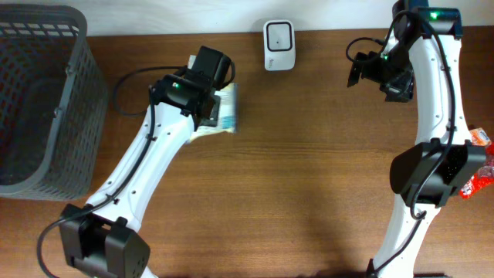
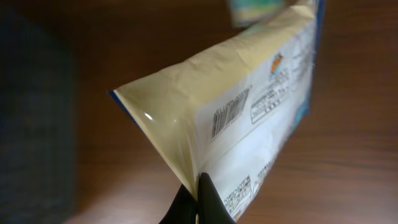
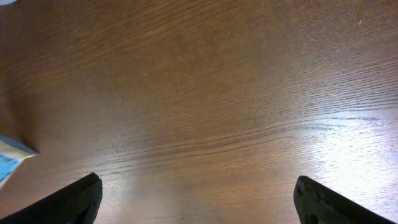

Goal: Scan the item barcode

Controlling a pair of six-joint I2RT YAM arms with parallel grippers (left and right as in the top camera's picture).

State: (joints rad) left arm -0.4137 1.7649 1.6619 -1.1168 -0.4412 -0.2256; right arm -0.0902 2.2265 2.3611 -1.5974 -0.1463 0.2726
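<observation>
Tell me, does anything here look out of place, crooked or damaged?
Nothing looks spilled or damaged. The pale packet hangs tilted, pinched at its edge by the left gripper, but that looks deliberate. The only stray is a red wrapper at the right edge of the table, partly cut off by the overhead view.

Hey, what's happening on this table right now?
The left hand is shut on a cream packet, pinching it by one edge with its barcode showing. The white scanner sits at the table's far edge, apart from the packet. The right hand hangs open over bare wood, holding nothing.
</observation>
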